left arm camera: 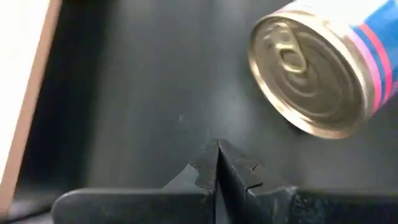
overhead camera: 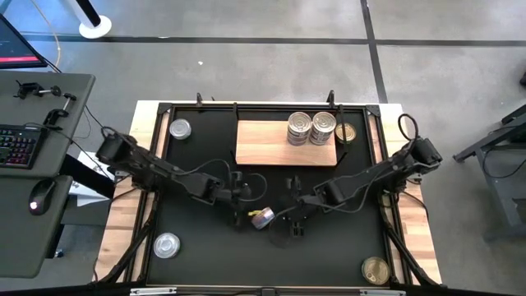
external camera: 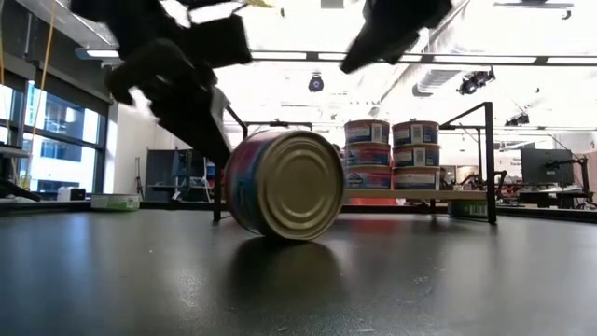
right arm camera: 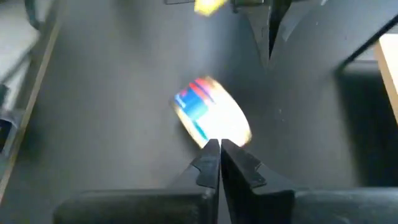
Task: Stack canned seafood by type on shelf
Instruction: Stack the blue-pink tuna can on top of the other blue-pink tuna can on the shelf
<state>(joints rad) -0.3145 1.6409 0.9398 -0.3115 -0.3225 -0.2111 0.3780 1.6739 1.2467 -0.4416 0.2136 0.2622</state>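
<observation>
A short round blue-and-pink labelled metal tin (overhead camera: pixel 261 217) lies on its side mid-bench, between the closed, empty left claw (overhead camera: pixel 240 207) and right claw (overhead camera: pixel 293 222). Rigid, smooth and apt to roll, it likely wants gripping across its curved wall.

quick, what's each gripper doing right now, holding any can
Left gripper: closed, holding nothing; the tipped can lies apart from it.
Right gripper: closed, holding nothing.
</observation>
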